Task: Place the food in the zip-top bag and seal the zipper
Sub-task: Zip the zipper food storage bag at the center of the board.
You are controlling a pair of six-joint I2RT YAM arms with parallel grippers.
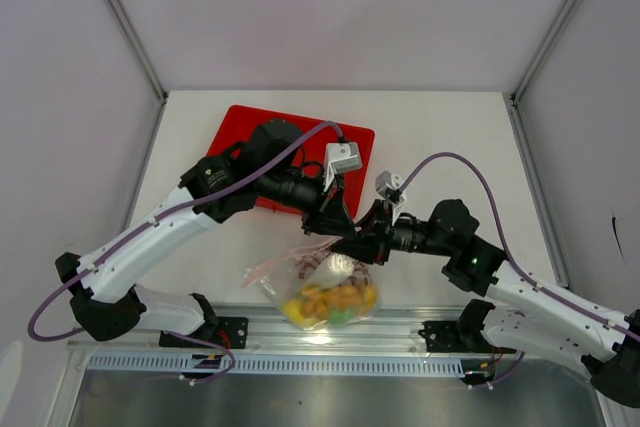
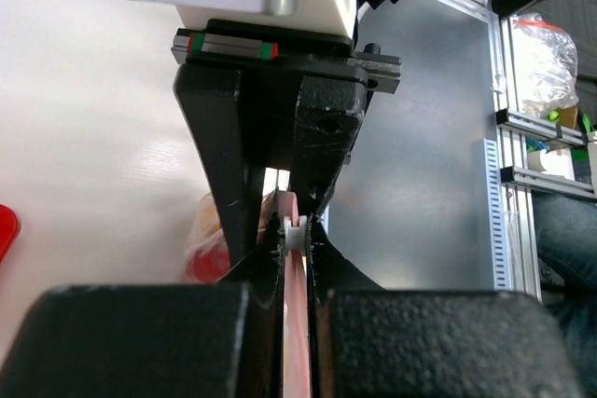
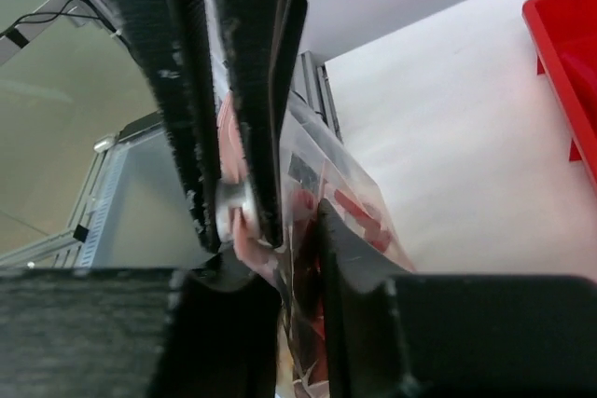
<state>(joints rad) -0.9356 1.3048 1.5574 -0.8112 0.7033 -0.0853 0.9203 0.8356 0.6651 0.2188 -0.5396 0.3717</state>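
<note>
The zip-top bag (image 1: 318,287) hangs from the grippers above the table's near edge, and the food (image 1: 330,302) shows through it as yellow, orange, green and white pieces. Both grippers meet at its mouth. My left gripper (image 1: 338,230) (image 2: 294,230) is shut on the pinkish-red zipper (image 2: 297,323), its tips pinching the strip at a small white slider (image 2: 293,232). My right gripper (image 1: 368,237) (image 3: 297,240) faces it from the right. Its jaws stand a narrow gap apart with crinkled bag plastic (image 3: 350,198) between them. In the right wrist view the zipper (image 3: 230,132) runs between the left gripper's fingers.
A red tray (image 1: 240,127) (image 3: 569,53) sits behind the left arm at the back of the table. An aluminium rail (image 1: 320,332) with the arm bases runs along the near edge, just below the bag. Grey walls close in the back and sides.
</note>
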